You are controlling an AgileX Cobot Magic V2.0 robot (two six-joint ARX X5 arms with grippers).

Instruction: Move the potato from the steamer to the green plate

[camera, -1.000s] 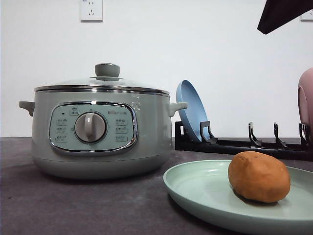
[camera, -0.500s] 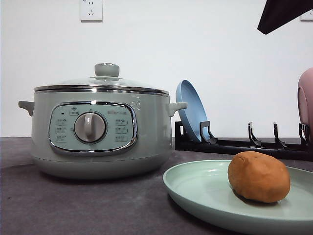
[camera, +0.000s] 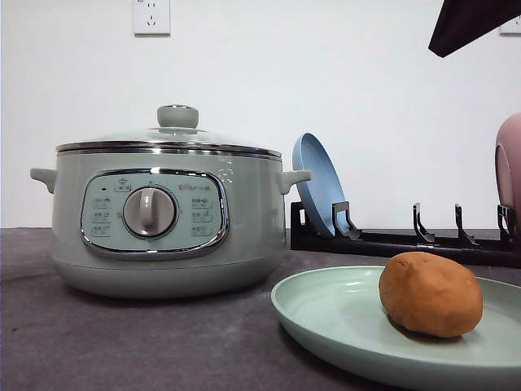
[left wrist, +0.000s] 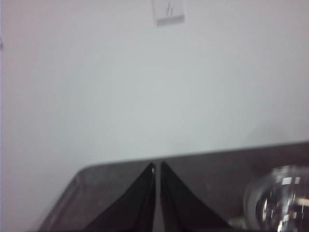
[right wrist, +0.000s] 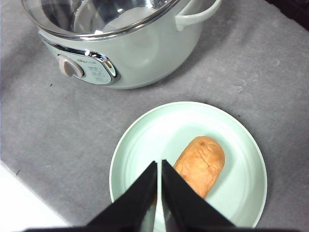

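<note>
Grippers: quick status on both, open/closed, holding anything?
Left tool: closed, empty, tips together over the table edge.
Right tool: closed, empty, above the plate; potato lies free on it.

Matte potato [camera: 430, 294] on glossy green plate [camera: 326, 314]

1. I read this as a staged kitchen corner in a lab or test room rather than a lived-in home.
2. Kitchen cues: the steamer [camera: 167, 213] with its glass lid [camera: 175, 134], a black dish rack [camera: 407, 238] holding a blue plate [camera: 320, 184], and the green plate [camera: 342, 322].
3. Lab cues: a bare white wall [camera: 326, 81] with a power socket [camera: 151, 16], and a tabletop [camera: 122, 342] covered in plain grey cloth.
</note>
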